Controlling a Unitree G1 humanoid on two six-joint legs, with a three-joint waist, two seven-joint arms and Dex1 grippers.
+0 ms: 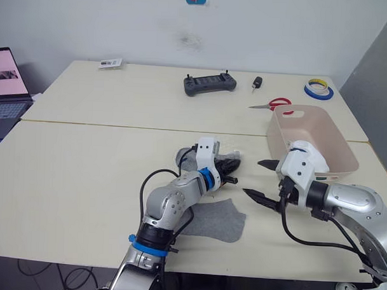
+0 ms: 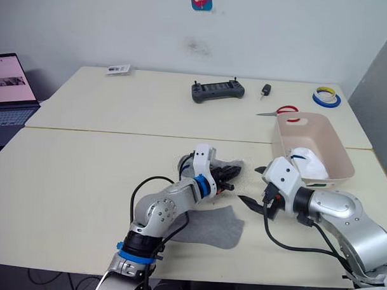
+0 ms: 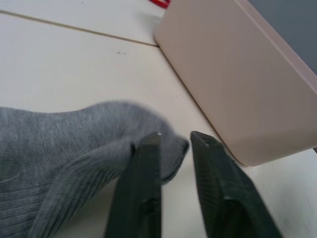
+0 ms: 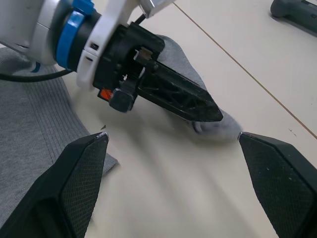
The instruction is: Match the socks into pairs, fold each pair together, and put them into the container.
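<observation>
Two soft grey ankle socks are lying near the table's front: one flat grey sock point(image 1: 217, 221) nearest the edge, a second grey sock point(image 3: 74, 158) just behind it with the left gripper point(image 3: 177, 148) pinching its tip, fingers nearly together. The right gripper point(image 1: 261, 180) is hovering beside it, fingers spread wide. Farther right, the pale pink rectangular plastic tub point(image 1: 320, 149) is holding a white sock point(image 2: 309, 163).
</observation>
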